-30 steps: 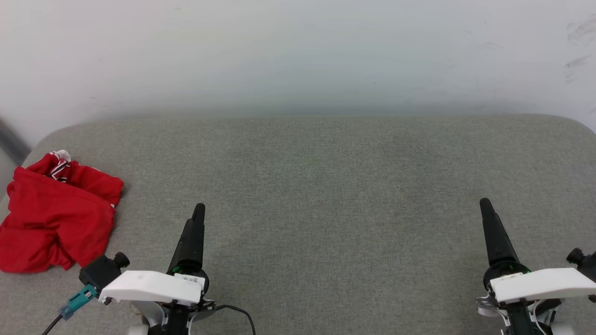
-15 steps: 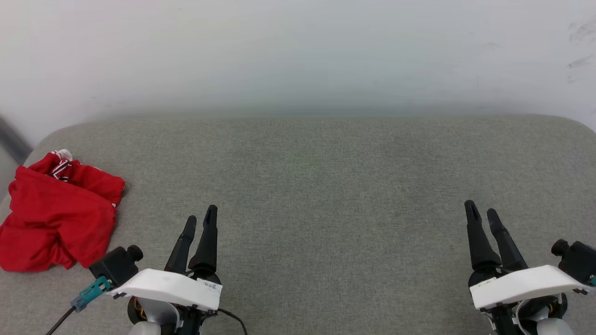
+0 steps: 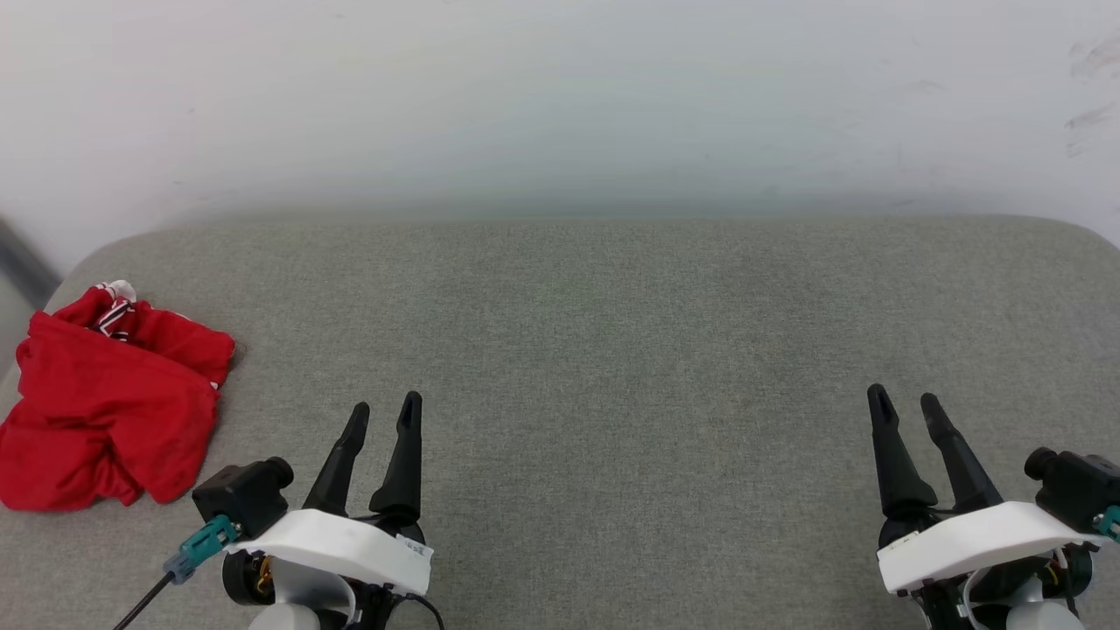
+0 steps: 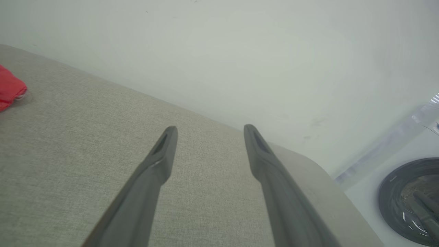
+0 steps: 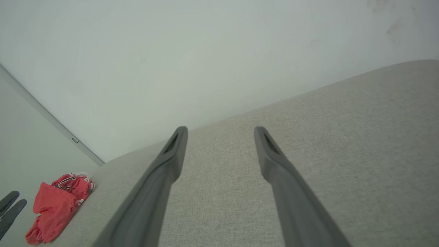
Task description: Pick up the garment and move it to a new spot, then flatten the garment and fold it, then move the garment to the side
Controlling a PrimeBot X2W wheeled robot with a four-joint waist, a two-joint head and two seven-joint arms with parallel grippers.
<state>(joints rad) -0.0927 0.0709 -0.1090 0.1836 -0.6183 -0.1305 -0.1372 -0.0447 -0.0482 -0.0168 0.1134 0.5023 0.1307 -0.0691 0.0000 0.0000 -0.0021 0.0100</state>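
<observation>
The garment [image 3: 105, 411] is a crumpled red heap with a bit of striped trim at its top, lying at the far left edge of the grey padded surface [image 3: 612, 332]. My left gripper [image 3: 385, 407] stands open over the surface's near left part, to the right of the garment and apart from it, with nothing between its fingers. My right gripper [image 3: 904, 398] is open and empty at the near right. In the left wrist view the open left gripper [image 4: 210, 129] points along the surface, with a red corner of the garment [image 4: 8, 89] at the left edge. The right wrist view looks past the open right gripper [image 5: 220, 129] to the garment [image 5: 56, 206].
A pale wall [image 3: 560, 105] rises behind the surface, whose far corners are rounded. The left wrist view shows a dark round drum opening [image 4: 408, 199] in a white body beyond the surface's right end. The left gripper's fingers [image 5: 10, 206] appear low left in the right wrist view.
Both grippers have turned at the wrist, so two spread fingers show on each where one showed edge-on. The left gripper has drifted slightly right. The garment has not moved.
</observation>
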